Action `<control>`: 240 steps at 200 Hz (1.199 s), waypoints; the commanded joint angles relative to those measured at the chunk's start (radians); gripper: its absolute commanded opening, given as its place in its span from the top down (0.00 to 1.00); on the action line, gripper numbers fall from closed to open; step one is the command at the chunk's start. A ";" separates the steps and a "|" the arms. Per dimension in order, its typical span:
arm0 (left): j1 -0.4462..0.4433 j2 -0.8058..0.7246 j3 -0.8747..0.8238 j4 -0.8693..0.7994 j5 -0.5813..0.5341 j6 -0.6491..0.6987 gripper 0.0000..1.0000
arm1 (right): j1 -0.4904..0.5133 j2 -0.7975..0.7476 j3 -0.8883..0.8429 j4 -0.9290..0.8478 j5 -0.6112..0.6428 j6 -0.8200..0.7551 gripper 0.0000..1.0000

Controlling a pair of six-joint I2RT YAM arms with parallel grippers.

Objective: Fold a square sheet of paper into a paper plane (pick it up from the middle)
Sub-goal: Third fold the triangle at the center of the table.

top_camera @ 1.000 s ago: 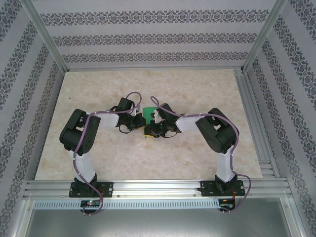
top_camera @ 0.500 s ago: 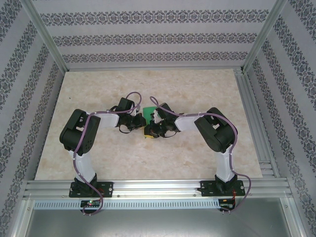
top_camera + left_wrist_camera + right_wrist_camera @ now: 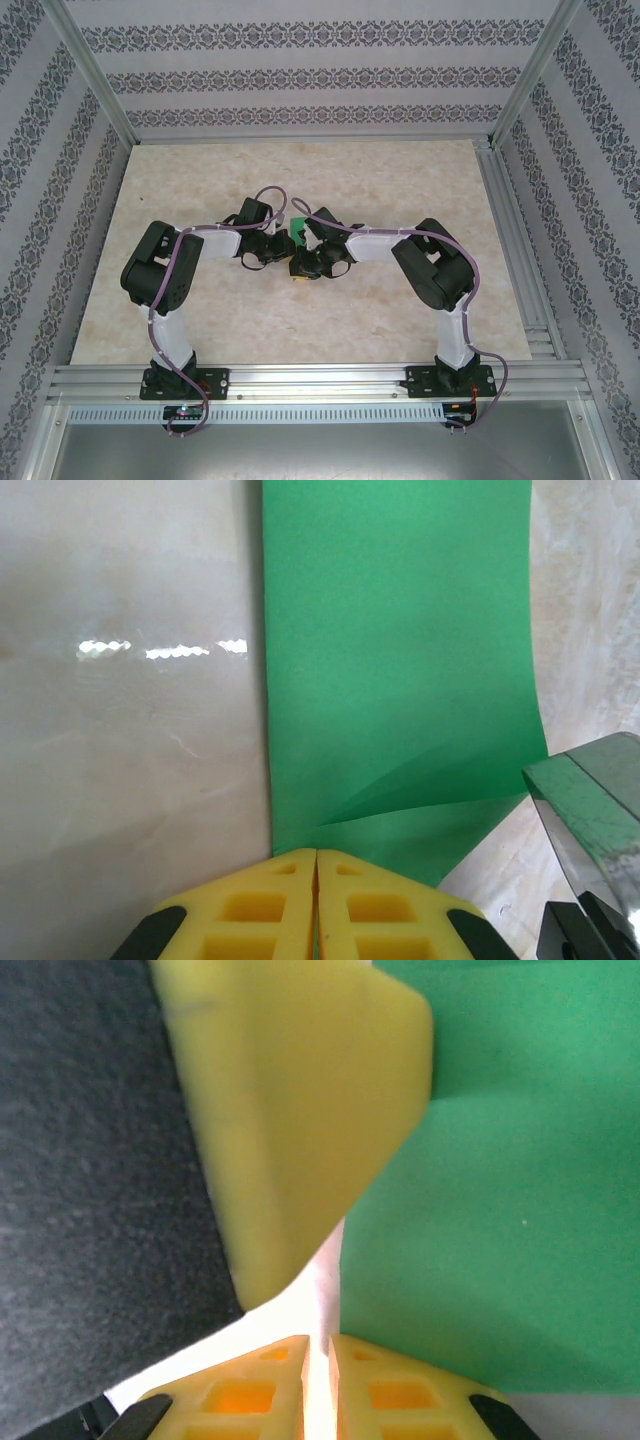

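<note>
We see the left gripper [image 3: 316, 865] with its yellow fingers pressed flat together on the near edge of the green paper sheet [image 3: 400, 660], which runs away from the fingertips as a long folded strip over the pale marbled table [image 3: 120, 760], one diagonal crease showing just beyond the grip. The right gripper [image 3: 318, 1355] has its fingers drawn almost together with only a thin slit between them; the sheet's edge lies just beside that slit, and we cannot tell whether it is caught. Both grippers meet at mid-table, where the sheet sits.
</note>
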 commanded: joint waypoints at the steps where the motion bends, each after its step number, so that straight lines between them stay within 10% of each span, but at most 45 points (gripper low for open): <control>1: 0.006 0.036 -0.014 -0.016 -0.025 0.001 0.90 | 0.014 -0.017 -0.024 -0.040 0.056 -0.028 0.83; 48: 0.006 0.034 -0.009 -0.023 -0.025 0.004 0.90 | -0.073 -0.195 -0.120 0.164 0.029 0.034 0.71; 240: 0.007 0.028 0.008 -0.039 -0.008 0.020 0.90 | -0.120 -0.002 0.014 -0.075 0.138 -0.004 0.86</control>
